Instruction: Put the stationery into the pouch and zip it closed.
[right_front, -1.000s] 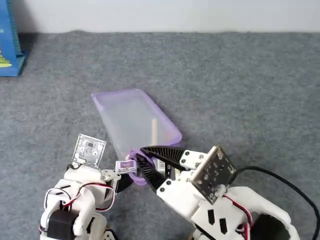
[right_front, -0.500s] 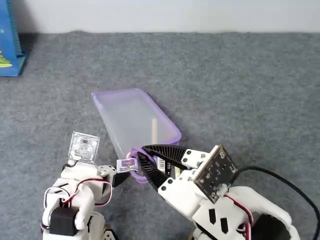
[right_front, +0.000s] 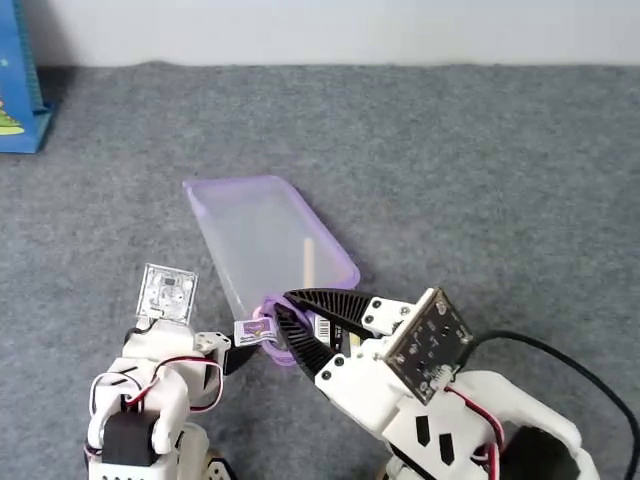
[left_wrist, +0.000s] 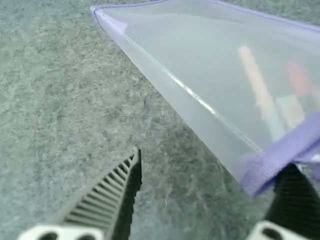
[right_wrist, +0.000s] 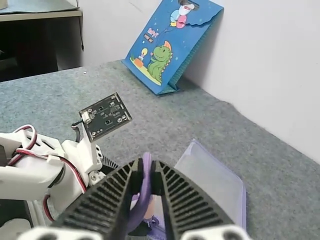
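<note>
Pouch (right_front: 255, 228) pinched between right fingers (right_wrist: 176, 199) (left fingers (left_wrist: 114, 196) apart).

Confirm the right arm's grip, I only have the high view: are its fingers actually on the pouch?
Observer: Yes. In the right wrist view the right gripper has its fingers shut on the purple edge of the pouch.
Operator: Left arm?
Observer: The left gripper is open. The pouch's purple corner sits between its fingers, close to one.
Operator: Contents?
Observer: Beside the wooden stick, an orange item lies inside the pouch.
</note>
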